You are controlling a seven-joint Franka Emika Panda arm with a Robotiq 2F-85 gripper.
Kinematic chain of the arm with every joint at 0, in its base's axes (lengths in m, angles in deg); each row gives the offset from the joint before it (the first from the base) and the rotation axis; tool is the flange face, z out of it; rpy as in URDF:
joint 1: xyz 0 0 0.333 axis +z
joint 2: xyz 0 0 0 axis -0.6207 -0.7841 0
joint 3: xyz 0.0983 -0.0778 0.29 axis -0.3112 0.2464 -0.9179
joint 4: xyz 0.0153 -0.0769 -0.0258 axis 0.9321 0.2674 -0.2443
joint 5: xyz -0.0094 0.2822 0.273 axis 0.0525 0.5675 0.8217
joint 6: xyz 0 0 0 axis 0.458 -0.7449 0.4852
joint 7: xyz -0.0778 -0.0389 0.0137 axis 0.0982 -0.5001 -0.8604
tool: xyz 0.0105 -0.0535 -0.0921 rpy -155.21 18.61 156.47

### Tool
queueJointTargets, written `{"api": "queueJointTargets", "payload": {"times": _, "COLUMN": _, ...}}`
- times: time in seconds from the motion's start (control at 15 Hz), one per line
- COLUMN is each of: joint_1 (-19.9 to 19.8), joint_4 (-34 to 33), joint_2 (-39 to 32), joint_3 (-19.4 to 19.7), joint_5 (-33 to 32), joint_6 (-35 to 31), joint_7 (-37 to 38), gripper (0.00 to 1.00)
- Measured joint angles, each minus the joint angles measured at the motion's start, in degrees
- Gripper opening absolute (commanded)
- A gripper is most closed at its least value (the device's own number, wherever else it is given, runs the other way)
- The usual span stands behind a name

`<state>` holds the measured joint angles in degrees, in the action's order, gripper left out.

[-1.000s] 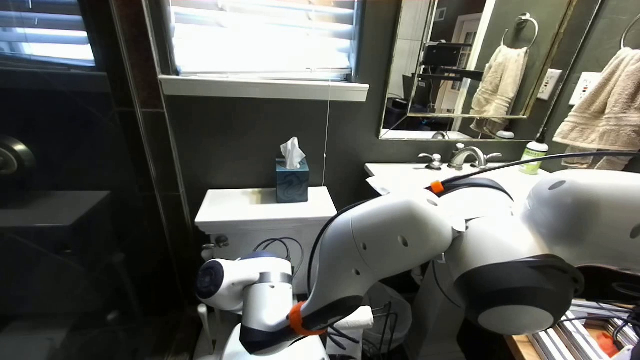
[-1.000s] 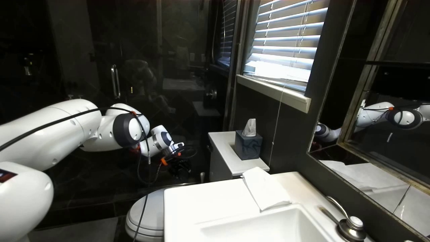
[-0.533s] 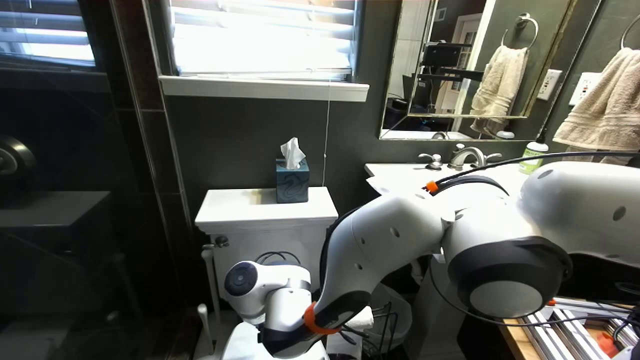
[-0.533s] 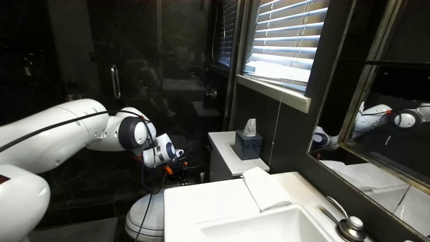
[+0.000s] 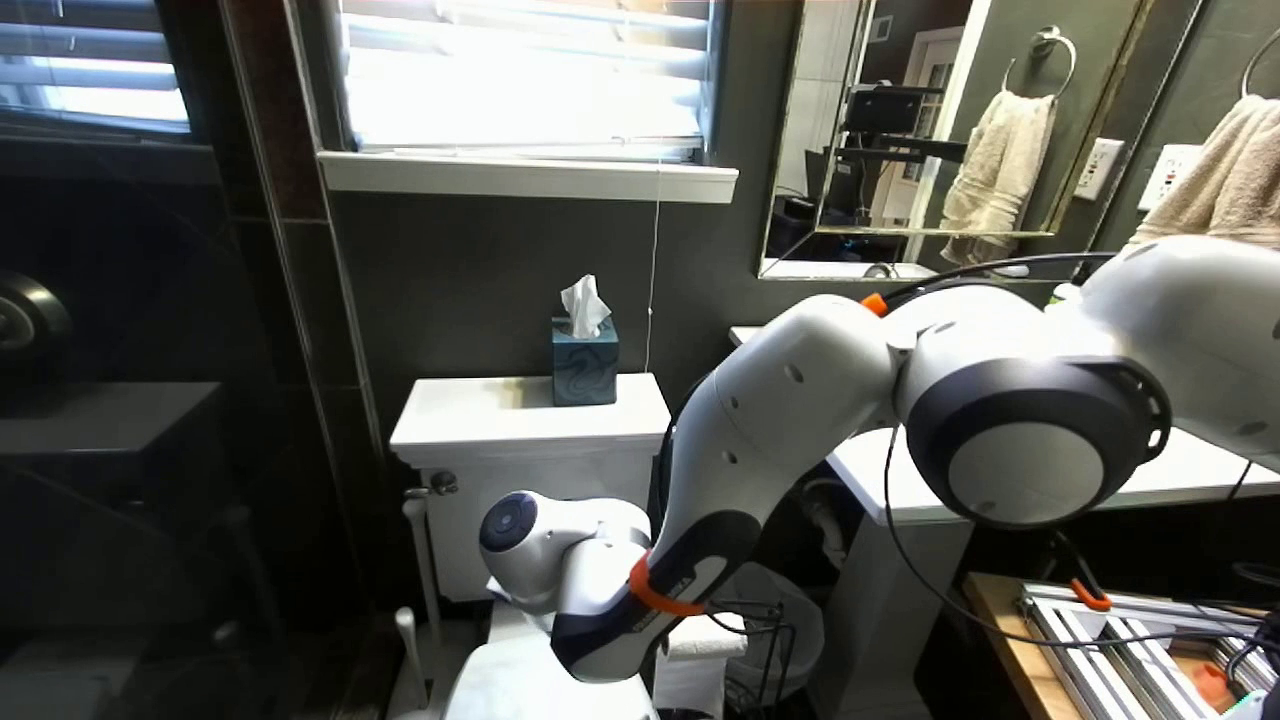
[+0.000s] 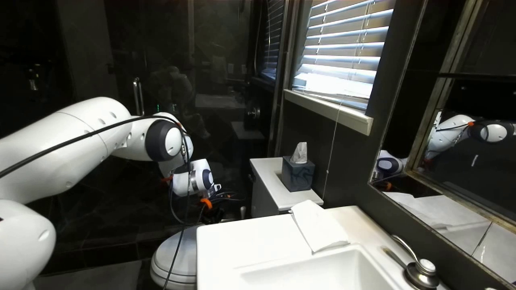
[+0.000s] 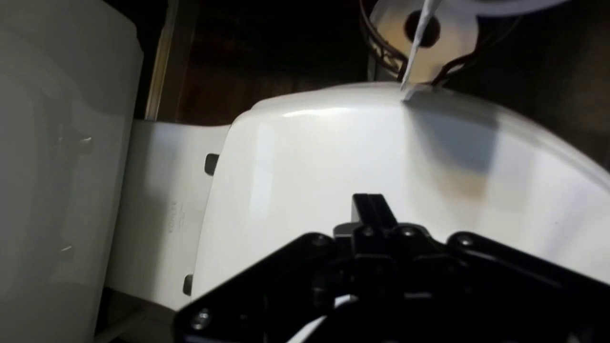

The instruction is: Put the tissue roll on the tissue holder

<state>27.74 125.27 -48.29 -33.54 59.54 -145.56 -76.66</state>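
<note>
The white tissue roll (image 5: 712, 645) lies sideways beside the dark wire tissue holder (image 5: 792, 650), with a sheet of paper (image 5: 690, 685) hanging down; whether the holder's bar passes through it I cannot tell. Only a pale curved edge of the tissue roll (image 7: 510, 5) shows at the top of the wrist view, with its hanging paper (image 7: 419, 38) seen edge-on. Below it, the holder's metal ring (image 7: 387, 56) surrounds another roll (image 7: 457, 33). My gripper (image 7: 371, 195) is shut, fingertips together, nothing between them, above the toilet lid and apart from the roll. In an exterior view it appears as a dark shape (image 6: 213, 215).
Beneath the gripper is the white toilet lid (image 7: 305, 166), with the tank (image 7: 57, 166) alongside. A dark bluish tissue box (image 5: 585, 365) stands on the tank. The sink counter (image 6: 250, 241) and a bin (image 5: 760, 590) are close by. Loose cables (image 6: 177, 221) hang from the arm.
The arm has lowered its hand, which has shifted right in an exterior view. More of the tissue roll and its hanging paper is uncovered there. The tissue box has not moved.
</note>
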Motion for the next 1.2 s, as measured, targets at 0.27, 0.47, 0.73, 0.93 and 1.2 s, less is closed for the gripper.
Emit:
{"api": "queueJointTargets", "payload": {"times": 0.27, "joint_1": -0.70, "joint_4": 8.50, "joint_2": 6.56, "joint_3": -1.17, "joint_5": 0.91, "joint_6": 2.34, "joint_7": -2.91, "gripper": 0.00}}
{"api": "queueJointTargets", "payload": {"times": 0.47, "joint_1": -0.66, "joint_4": 13.89, "joint_2": 10.29, "joint_3": -1.21, "joint_5": 1.52, "joint_6": 2.38, "joint_7": -3.03, "gripper": 0.00}}
{"api": "queueJointTargets", "payload": {"times": 0.73, "joint_1": -0.69, "joint_4": 19.02, "joint_2": 13.22, "joint_3": -1.21, "joint_5": 1.79, "joint_6": 2.40, "joint_7": -3.26, "gripper": 0.00}}
{"api": "queueJointTargets", "payload": {"times": 0.93, "joint_1": -0.74, "joint_4": 22.26, "joint_2": 14.83, "joint_3": -1.18, "joint_5": 1.99, "joint_6": 2.37, "joint_7": -3.30, "gripper": 0.00}}
{"api": "queueJointTargets", "payload": {"times": 1.2, "joint_1": -0.75, "joint_4": 25.39, "joint_2": 16.39, "joint_3": -0.89, "joint_5": 2.07, "joint_6": 2.38, "joint_7": -3.30, "gripper": 0.00}}
